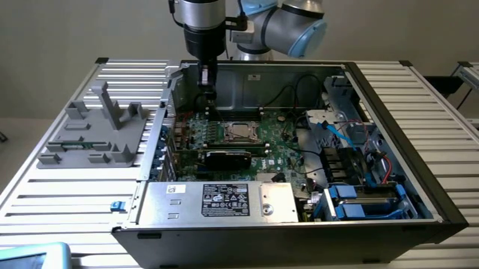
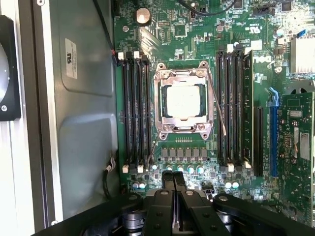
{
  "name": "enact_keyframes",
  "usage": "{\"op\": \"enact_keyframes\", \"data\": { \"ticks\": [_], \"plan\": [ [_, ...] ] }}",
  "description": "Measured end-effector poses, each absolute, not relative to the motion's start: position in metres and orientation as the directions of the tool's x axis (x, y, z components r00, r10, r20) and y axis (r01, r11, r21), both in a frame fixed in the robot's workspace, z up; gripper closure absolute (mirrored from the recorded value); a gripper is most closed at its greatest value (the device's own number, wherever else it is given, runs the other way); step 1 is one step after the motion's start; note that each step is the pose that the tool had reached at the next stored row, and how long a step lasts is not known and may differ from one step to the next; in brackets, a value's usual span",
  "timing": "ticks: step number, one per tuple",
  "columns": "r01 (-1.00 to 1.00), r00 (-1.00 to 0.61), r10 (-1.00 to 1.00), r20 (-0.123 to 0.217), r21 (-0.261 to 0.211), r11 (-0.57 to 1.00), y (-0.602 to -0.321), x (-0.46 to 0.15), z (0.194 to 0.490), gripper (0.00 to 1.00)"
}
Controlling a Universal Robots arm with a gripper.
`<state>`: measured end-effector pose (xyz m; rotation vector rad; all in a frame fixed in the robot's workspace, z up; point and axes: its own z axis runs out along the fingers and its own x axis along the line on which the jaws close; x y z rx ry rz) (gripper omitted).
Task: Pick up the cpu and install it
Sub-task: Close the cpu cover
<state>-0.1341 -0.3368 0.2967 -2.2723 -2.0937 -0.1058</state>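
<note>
The cpu (image 2: 183,101), a dull silver square, lies flat inside the socket's metal frame (image 2: 183,132) on the green motherboard. In the exterior view the cpu (image 1: 241,131) sits mid-board inside the open computer case (image 1: 389,117). My gripper (image 1: 208,106) hangs from the arm above the board's rear part, toward the exterior view's left of the socket and apart from it. In the wrist view the gripper (image 2: 173,179) has its two black fingers pressed together with nothing between them, short of the socket frame.
Memory slots (image 2: 135,113) flank the socket on both sides. A black card (image 1: 228,158) stands in front of the socket, and the power supply (image 1: 217,200) fills the case's front. A grey fixture (image 1: 97,131) rests on the slatted table. Cables and blue drive bays (image 1: 367,202) crowd the case's right.
</note>
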Motion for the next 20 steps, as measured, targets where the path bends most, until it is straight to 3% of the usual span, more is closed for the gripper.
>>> {"op": "enact_keyframes", "data": {
  "ticks": [20],
  "plan": [
    [0.916,0.399,0.913,0.084,0.01,-0.401,-0.3368,-0.1341,0.2962,0.88]
  ]
}}
